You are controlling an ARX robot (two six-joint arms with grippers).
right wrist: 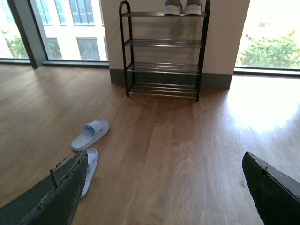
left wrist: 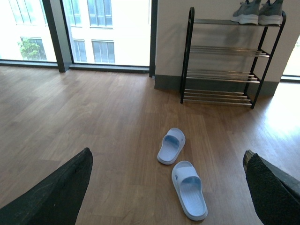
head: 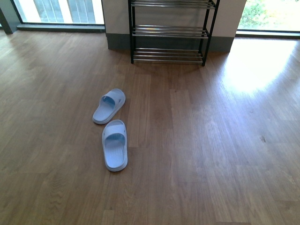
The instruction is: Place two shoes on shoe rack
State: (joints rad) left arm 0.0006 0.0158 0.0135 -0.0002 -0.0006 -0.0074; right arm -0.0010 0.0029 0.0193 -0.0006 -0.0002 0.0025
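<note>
Front view: neither arm shows. The shoe rack [head: 168, 33] is cut off by the frame's upper edge, so only three tiers of silver rods are visible. Both wrist views take in the whole rack [left wrist: 220, 56] [right wrist: 161, 51], four tiers in a thin black frame. They also show a pair of grey sneakers [left wrist: 258, 11] [right wrist: 183, 6] on the top tier, toward the end farther from the slides.

Slides: pale blue, moulded, open-toed, both sole-down on the wooden floor [head: 211, 154], left of the rack's line and well short of it.
- The near slide [head: 115, 144] [left wrist: 189, 189] lies roughly straight, toe away from the robot.
- The far slide [head: 109, 106] [left wrist: 171, 146] is angled, toe turned toward the rack.
- Its heel sits just beside the near one's toe, with a narrow gap visible in the left wrist view.
- In the right wrist view the near slide [right wrist: 89, 164] is partly hidden behind a finger, while the far one [right wrist: 90, 134] is in full view.

Left gripper [left wrist: 166, 153]: fingers spread wide, holding nothing, above the floor. Right gripper [right wrist: 165, 155]: the same.

Room: the rack backs onto a wall strip [head: 117, 18] between windows [left wrist: 110, 33]. Open planks run from the slides to the rack and across the robot's right, where a sun patch [head: 255, 65] glares.
</note>
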